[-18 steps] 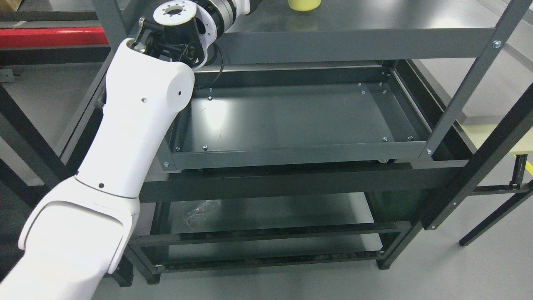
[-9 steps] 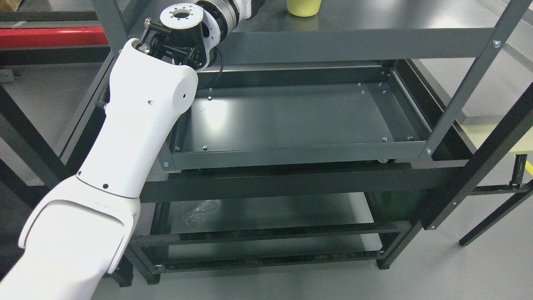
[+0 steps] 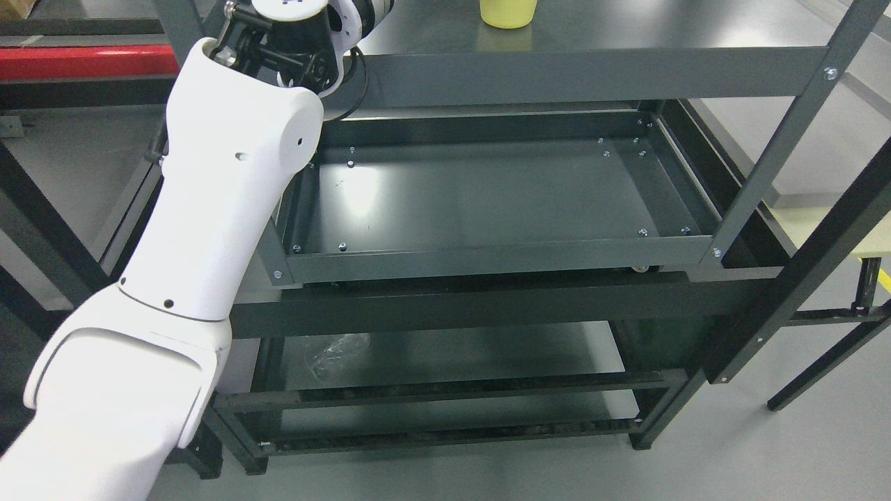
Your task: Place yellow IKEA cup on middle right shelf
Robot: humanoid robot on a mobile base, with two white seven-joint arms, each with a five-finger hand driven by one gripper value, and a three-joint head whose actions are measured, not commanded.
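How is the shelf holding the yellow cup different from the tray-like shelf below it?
The upper shelf carries the yellow cup; the lower shelf shows nothing on it. The lower shelf has raised walls dotted with screws; the upper shelf's surface looks flat, with a plain front bar. Both are dark grey metal.

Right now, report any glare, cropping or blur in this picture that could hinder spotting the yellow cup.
Head view: sharp overall, no motion blur. A bright glare patch lies on the left of the tray shelf, with softer sheen on the top shelf. The yellow cup is cut off by the top edge, only its base showing. The left arm blocks the shelf's left side, and its hand is out of frame.
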